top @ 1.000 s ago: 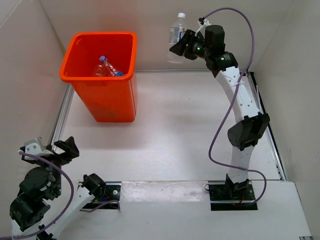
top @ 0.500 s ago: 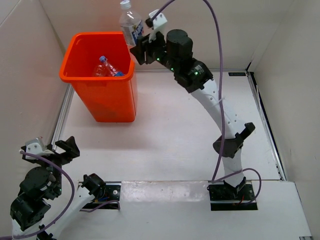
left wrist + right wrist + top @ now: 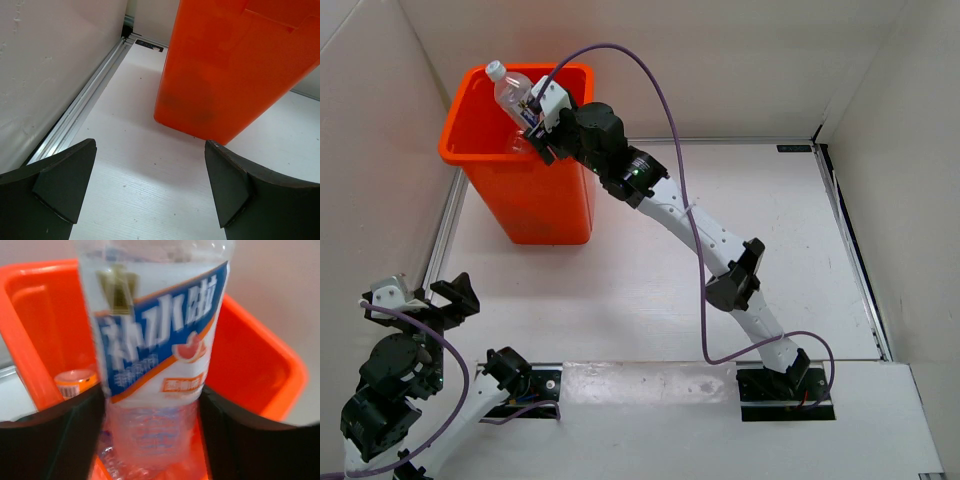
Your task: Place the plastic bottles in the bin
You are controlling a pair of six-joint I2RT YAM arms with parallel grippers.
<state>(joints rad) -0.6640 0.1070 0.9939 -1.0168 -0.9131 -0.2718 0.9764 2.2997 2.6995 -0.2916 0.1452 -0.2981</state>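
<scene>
A clear plastic bottle (image 3: 510,95) with a white cap and a blue and white label (image 3: 155,340) stands tilted over the opening of the orange bin (image 3: 535,200). My right gripper (image 3: 535,115) is around its lower part, with the fingers spread wide on either side of it (image 3: 152,425). Down inside the bin (image 3: 40,315) lies a short orange bottle (image 3: 75,382), and below it something clear that is too blurred to make out. My left gripper (image 3: 420,300) is held well above the table at the near left, open and empty (image 3: 150,185), facing the bin's wall (image 3: 225,75).
White walls enclose the table on three sides. A metal rail (image 3: 80,110) runs along the left wall beside the bin. The right arm stretches diagonally across the table from its base (image 3: 785,385) to the bin.
The right arm has swung left from the back right corner, carrying the bottle over the bin. Its fingers have spread apart around the bottle. The left arm has not moved.
</scene>
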